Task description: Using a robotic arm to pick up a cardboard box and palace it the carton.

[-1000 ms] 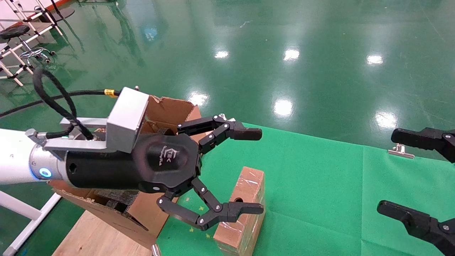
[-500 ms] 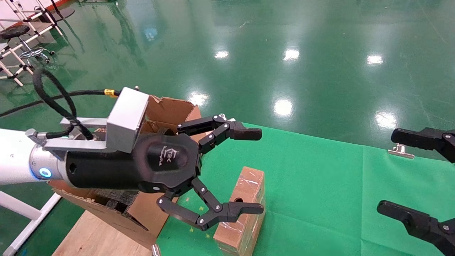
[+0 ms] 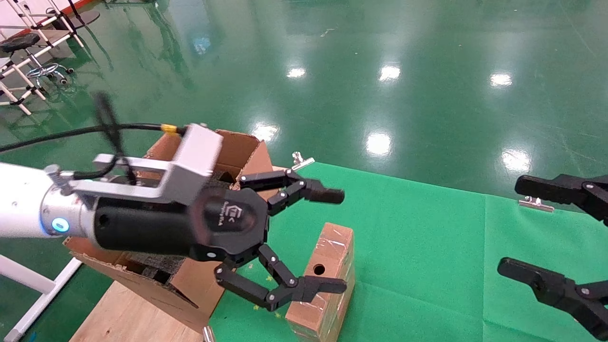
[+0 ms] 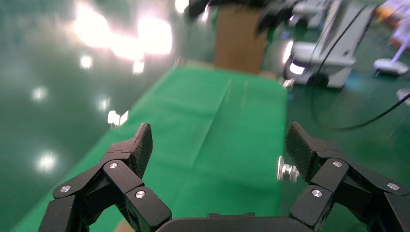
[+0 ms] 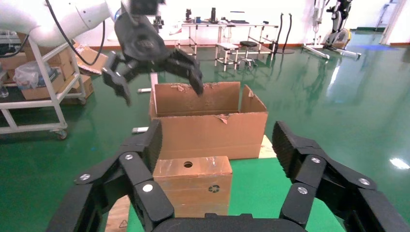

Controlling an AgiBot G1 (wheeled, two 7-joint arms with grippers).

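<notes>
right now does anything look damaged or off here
The carton has ragged, torn flap edges along its open top. The cardboard box stands intact on the green cloth, untouched, with the left hand open above it. Nothing is spilled.

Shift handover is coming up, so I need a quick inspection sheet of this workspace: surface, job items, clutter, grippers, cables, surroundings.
Surface: green mat beside a wooden board.
Job's things: cardboard box on its edge on the mat; carton open beside it, foam inside.
Clutter: metal clips at the mat's edge.
Grippers: left gripper open, above the box; right gripper closing, apart.
Cables: black cable on the robotic arm.
Surroundings: green floor, stool.
</notes>
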